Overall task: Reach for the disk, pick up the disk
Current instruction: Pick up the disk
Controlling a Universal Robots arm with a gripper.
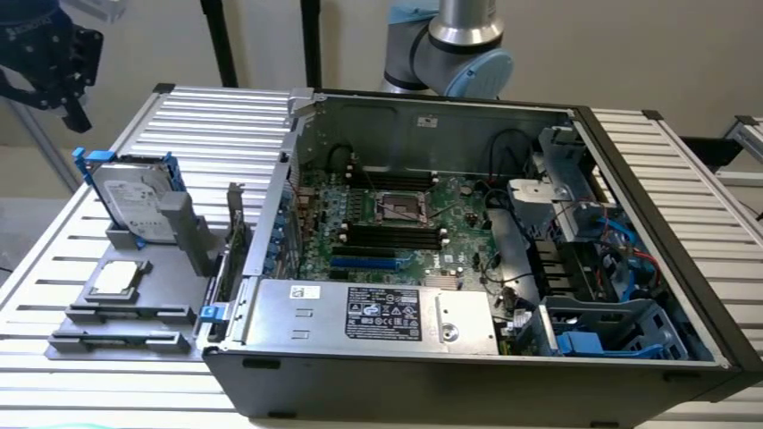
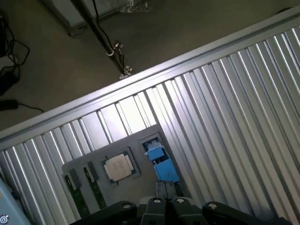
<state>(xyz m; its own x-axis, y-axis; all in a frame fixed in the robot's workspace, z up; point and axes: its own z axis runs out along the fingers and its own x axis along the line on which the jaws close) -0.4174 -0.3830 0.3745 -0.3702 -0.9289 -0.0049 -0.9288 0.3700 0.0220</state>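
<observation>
Wrist view showed the gripper (image 2: 166, 193) with its two dark fingers pressed together, narrow and holding nothing. Past the fingertips lay a grey fixture plate (image 2: 136, 140) on the slatted aluminium table (image 2: 234, 117). The disk (image 2: 159, 161) stood edge-up on that plate, so mainly its blue carrier rails were seen, close to the fingertips in the picture but apart from them. Just beside the disk on the same plate sat a square silver CPU chip (image 2: 119, 166), and further along two green memory modules (image 2: 75, 197) stood in slots. Beyond the table edge the floor (image 2: 187, 28) carried a thin stand leg (image 2: 105, 42) and some dark cables (image 2: 9, 51).

Seen in the exterior view, the black gripper (image 1: 48, 85) hung high at the exterior view's left, just above and left of the disk (image 1: 129, 195) and a little clear of it. The disk stood upright in a grey holder, its white label facing the camera, with the CPU chip (image 1: 116, 279) lying flat in front of it. To the exterior view's right of the plate was an open computer case (image 1: 477, 380) on its side, touching the table (image 1: 667, 161), with its motherboard (image 1: 406, 214), power supply (image 1: 370, 313) and a blue-grey drive cage (image 1: 608, 326) exposed. Behind the case rose the robot arm (image 1: 459, 36).
</observation>
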